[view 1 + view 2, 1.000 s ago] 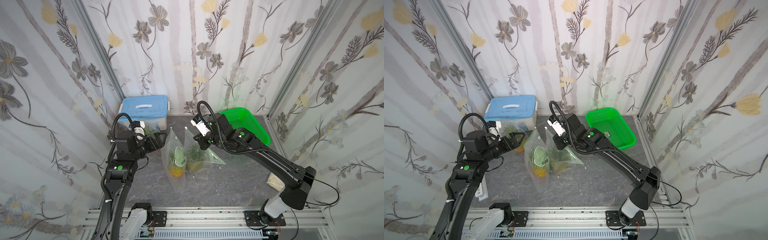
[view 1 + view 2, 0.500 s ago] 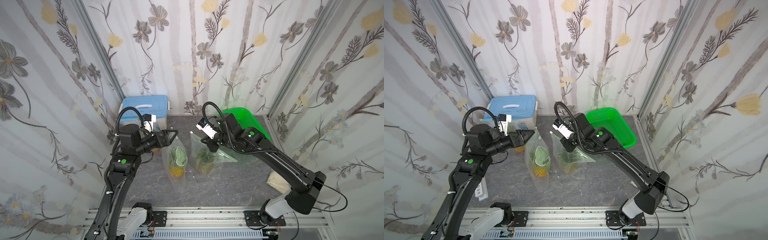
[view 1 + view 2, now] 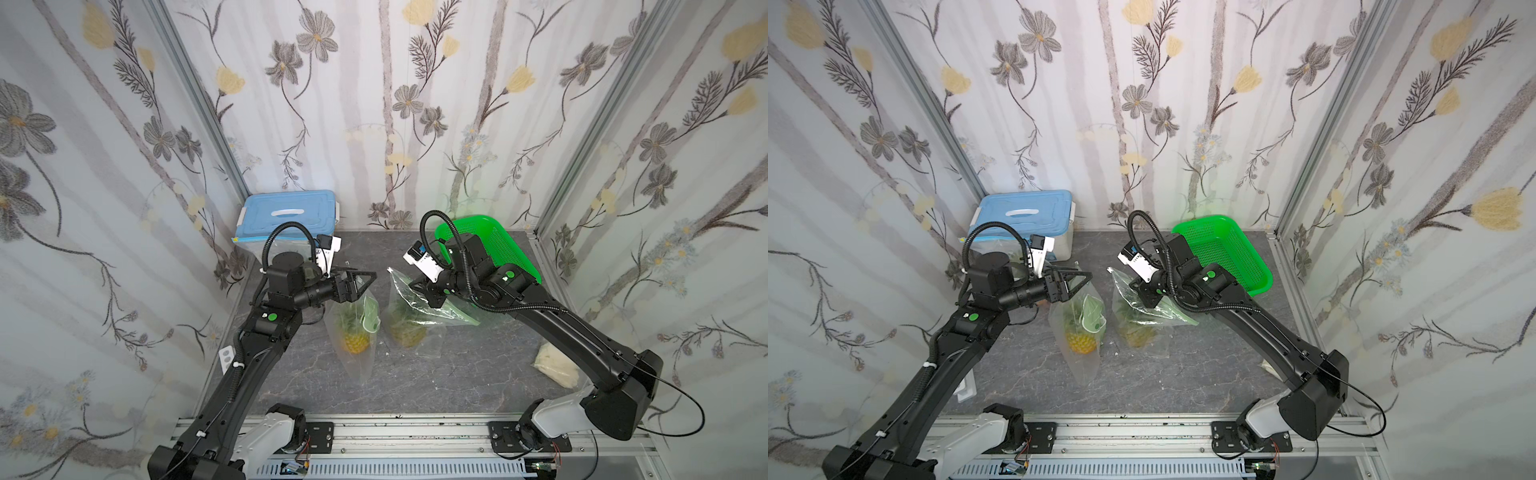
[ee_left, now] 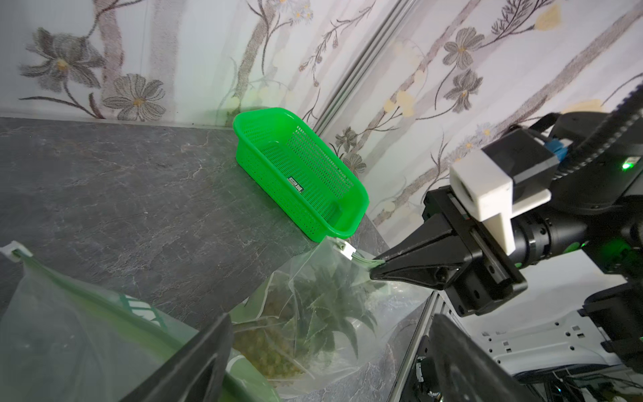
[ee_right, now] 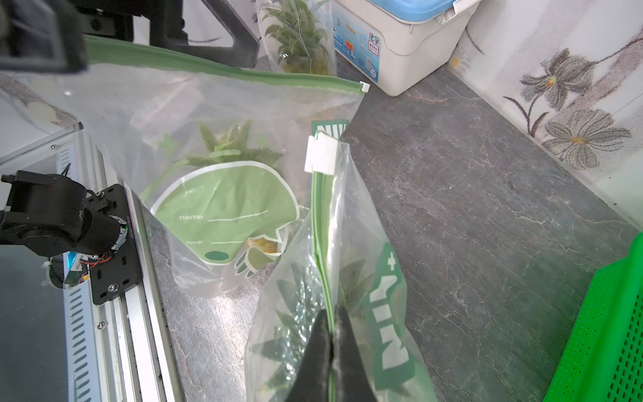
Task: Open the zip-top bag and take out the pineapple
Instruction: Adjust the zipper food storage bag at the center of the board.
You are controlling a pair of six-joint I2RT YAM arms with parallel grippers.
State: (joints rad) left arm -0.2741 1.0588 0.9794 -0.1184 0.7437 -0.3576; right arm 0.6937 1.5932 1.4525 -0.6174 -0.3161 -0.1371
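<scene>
Two clear zip-top bags stand mid-table, each holding a pineapple. My right gripper (image 5: pixel 330 320) is shut on the green zip strip (image 5: pixel 320 226) of the right-hand bag (image 3: pixel 415 320) (image 3: pixel 1142 324), below its white slider (image 5: pixel 322 153). That bag's pineapple (image 3: pixel 407 334) (image 4: pixel 313 313) sits inside. The left-hand bag (image 3: pixel 353 332) (image 5: pixel 222 156) has a yellow pineapple (image 3: pixel 1081 343) showing. My left gripper (image 3: pixel 368 279) (image 4: pixel 330 316) hovers open just above this bag's top edge, holding nothing.
A green basket (image 3: pixel 490 245) (image 4: pixel 299 174) stands at the back right. At the back left is a blue-lidded box (image 3: pixel 286 212), with another bagged pineapple (image 5: pixel 295 34) beside it. A pale lump (image 3: pixel 555 365) lies at the front right.
My left arm has swung from beside the blue-lidded box toward the bags, and its jaws have narrowed slightly. My right gripper has carried its bag to the right, apart from the other bag.
</scene>
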